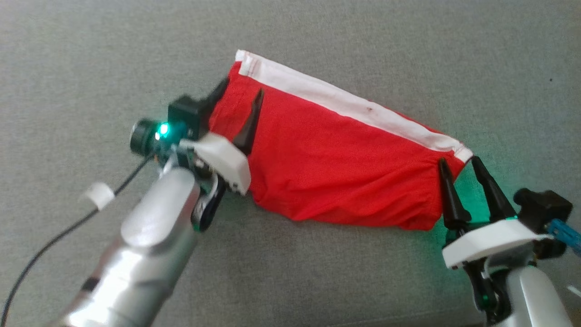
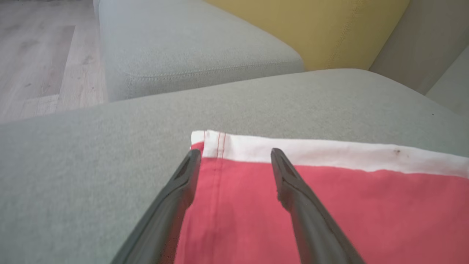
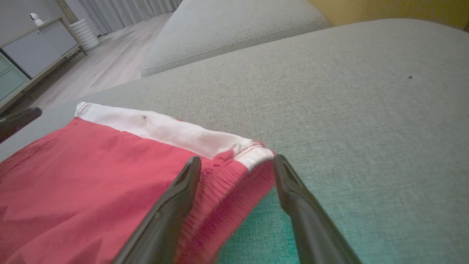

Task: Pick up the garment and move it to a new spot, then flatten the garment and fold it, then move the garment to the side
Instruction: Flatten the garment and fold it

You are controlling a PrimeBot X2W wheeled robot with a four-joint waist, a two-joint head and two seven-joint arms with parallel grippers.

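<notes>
Left gripper (image 1: 238, 109): jaws spread wide, gripping nothing, astride the left corner of the garment (image 1: 336, 154). Right gripper (image 1: 459, 164): jaws likewise spread, released, astride the right corner by the white band (image 1: 345, 104). Garment is red and lies spread out, slightly wrinkled, on the grey sofa cushion (image 1: 363, 281). Wood floor (image 2: 36, 55) beyond.

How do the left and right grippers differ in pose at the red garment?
The left gripper sits at the left end of the garment, the right gripper at its right end. In the head view, the left gripper's fingers lean rightward, the right gripper's leftward. Both are open, straddling the garment's edge, gripping nothing.
</notes>
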